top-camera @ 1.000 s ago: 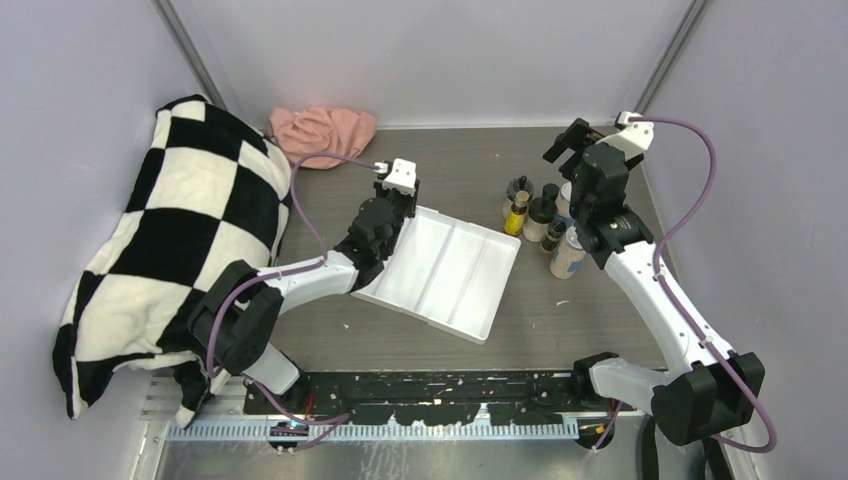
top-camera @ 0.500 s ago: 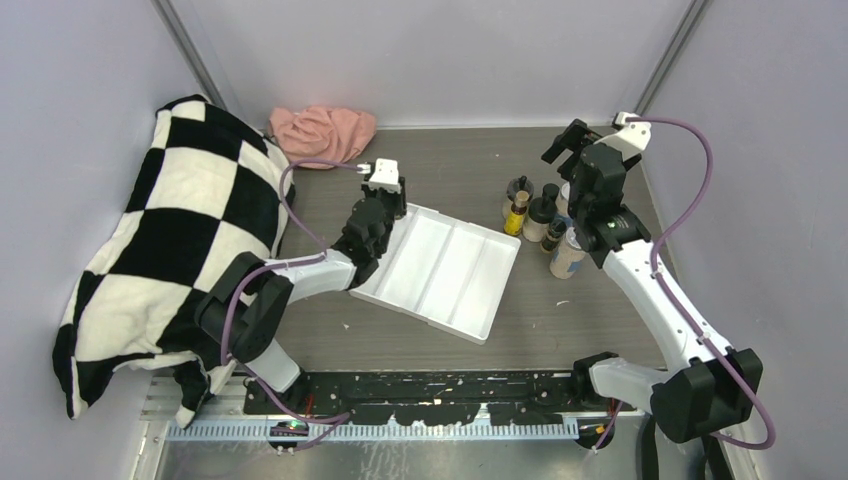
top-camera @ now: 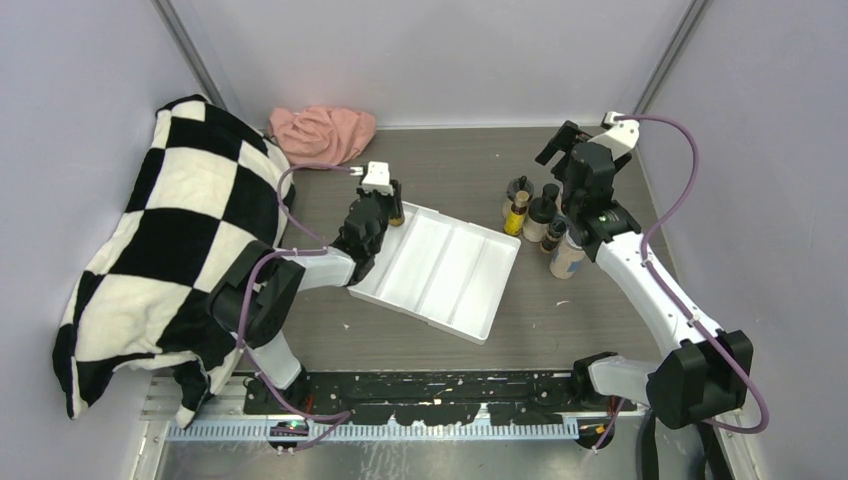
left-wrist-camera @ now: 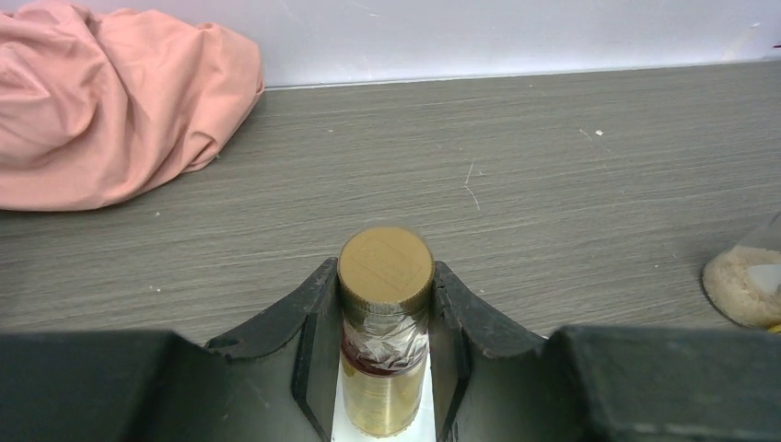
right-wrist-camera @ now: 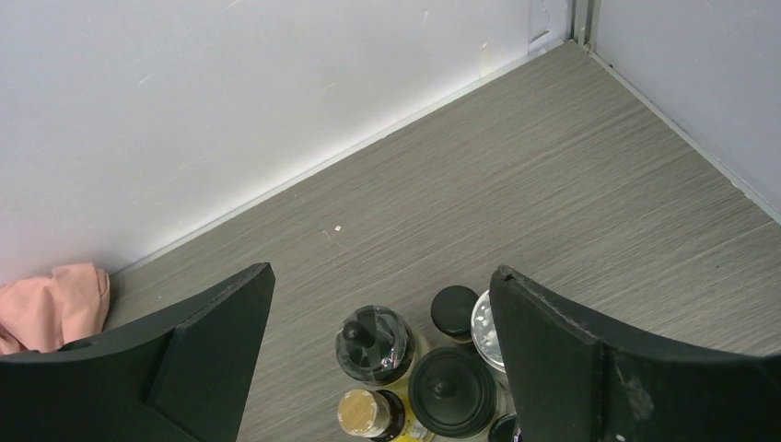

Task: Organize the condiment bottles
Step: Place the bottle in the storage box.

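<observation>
Since the tray (top-camera: pixel 450 268) is the likely destination for the sorted bottles, it lies just beyond the arm bases, near the centre of the table (top-camera: pixel 560 320). Its three channels run from 7 toward 1 o'clock, and all of them show bare white.

At the tray's 11 o'clock corner the left gripper (top-camera: pixel 391 203) is closed on a slim yellow bottle (left-wrist-camera: pixel 385 269) with a brown cap. The wrist view shows both fingers (left-wrist-camera: pixel 313 322) pressed against the sides of the cap, holding the bottle upright, with white tray floor visible beneath its base. Whether the base touches that floor cannot be told. Gripping by the cap probably keeps the bottle vertical for setting down in the leftmost channel, which appears to be the step in hand.

At the tray's 2 o'clock, apart from its rim, the other condiment bottles (top-camera: pixel 540 215) stand in a tight cluster. It includes a black-lidded jar (right-wrist-camera: pixel 451 389), a clear-topped shaker (right-wrist-camera: pixel 373 343), a second brown-capped bottle (right-wrist-camera: pixel 364 412) and some smaller ones. The right gripper (right-wrist-camera: pixel 382 276) hangs above the cluster's far side with its fingers spread wide and nothing between them, seemingly poised to choose the next bottle.

Farther off, a pink cloth (top-camera: pixel 322 133) sits at 11 o'clock against the back wall. A checkered pillow (top-camera: pixel 170 230) fills the 9 o'clock side. Neither appears to belong to the sorting.
</observation>
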### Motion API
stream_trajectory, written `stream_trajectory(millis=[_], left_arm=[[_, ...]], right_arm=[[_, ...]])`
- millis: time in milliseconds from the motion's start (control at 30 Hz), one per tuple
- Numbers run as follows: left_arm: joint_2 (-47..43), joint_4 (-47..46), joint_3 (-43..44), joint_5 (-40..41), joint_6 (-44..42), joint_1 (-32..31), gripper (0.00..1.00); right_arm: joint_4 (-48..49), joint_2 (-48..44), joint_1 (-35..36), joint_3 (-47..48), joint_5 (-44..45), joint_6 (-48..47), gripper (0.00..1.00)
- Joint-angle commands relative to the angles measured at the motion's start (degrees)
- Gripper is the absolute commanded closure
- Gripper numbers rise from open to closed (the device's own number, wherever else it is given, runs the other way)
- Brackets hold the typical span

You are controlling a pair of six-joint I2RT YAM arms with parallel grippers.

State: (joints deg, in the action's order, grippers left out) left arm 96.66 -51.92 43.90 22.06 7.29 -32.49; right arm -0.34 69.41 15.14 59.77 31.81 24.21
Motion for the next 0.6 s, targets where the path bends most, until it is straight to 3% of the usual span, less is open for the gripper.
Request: stream_trajectory(millis=[0, 567], left_arm=[[0.7, -9.8, 0.1, -1.2, 1.7, 0.4, 1.0], [4.3, -19.7, -4.6, -0.9, 0.1, 0.6, 1.0]], right_arm=[[3.7, 0.8, -0.3, 0.3, 0.1, 0.6, 0.08], [3.9, 1.3, -0.2, -0.1, -0.1, 0.4, 0.07]])
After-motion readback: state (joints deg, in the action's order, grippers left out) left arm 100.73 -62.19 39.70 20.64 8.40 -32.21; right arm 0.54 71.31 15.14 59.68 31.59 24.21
